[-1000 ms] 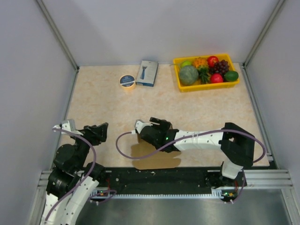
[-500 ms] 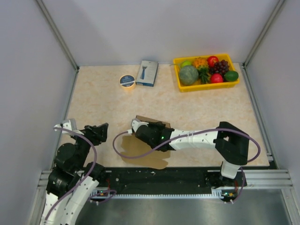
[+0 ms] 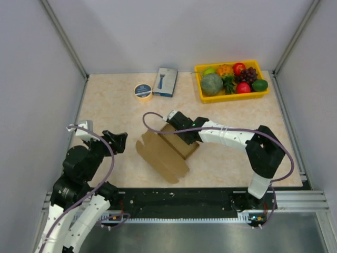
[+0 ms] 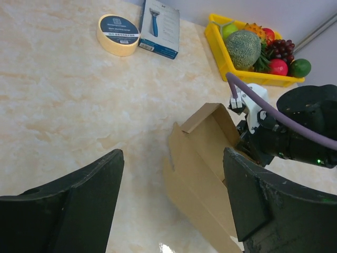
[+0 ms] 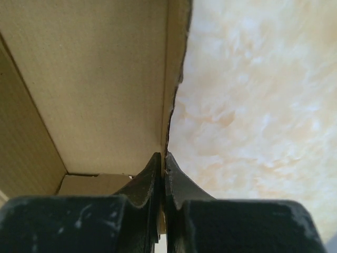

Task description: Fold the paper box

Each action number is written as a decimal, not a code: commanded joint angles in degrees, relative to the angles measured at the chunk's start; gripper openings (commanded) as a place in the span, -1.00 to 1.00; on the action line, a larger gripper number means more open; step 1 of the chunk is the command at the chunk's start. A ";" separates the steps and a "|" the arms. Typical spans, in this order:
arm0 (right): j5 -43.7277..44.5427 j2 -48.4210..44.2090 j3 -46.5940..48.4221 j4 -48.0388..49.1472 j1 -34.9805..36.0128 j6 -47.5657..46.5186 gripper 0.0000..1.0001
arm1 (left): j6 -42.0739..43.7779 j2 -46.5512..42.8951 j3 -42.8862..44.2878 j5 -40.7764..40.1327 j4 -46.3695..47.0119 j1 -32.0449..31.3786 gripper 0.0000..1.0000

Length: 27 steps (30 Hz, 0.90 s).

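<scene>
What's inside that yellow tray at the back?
A green melon, dark grapes, two red fruits and a green fruit. They hide the floor of the yellow tray and anything beneath.

I am holding my right arm (image 3: pixel 226 138) stretched leftward, my right claw (image 5: pixel 164 161) pinching shut on the plain brown thin cardboard box (image 5: pixel 95 79). My left arm (image 3: pixel 79 168) is sitting folded, my left claw (image 4: pixel 172 163) gaping wide.

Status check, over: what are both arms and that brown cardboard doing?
Right fingers shut on paper box edge. Left fingers open, off it. Tape roll, printed box, fruit tray far back, no obstruction.
</scene>
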 commanded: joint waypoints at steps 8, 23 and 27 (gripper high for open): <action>-28.73 -8.51 -11.02 -5.13 -16.47 29.13 -1.00 | -0.99 14.67 3.82 13.87 5.53 0.31 0.62; -32.85 -9.82 -17.53 5.21 -16.75 51.11 -0.70 | -14.44 16.96 -19.30 40.17 32.09 -1.00 0.61; -36.89 -12.45 -20.07 10.76 -16.75 53.93 -0.39 | -12.69 16.34 -19.31 38.95 32.27 -2.77 0.83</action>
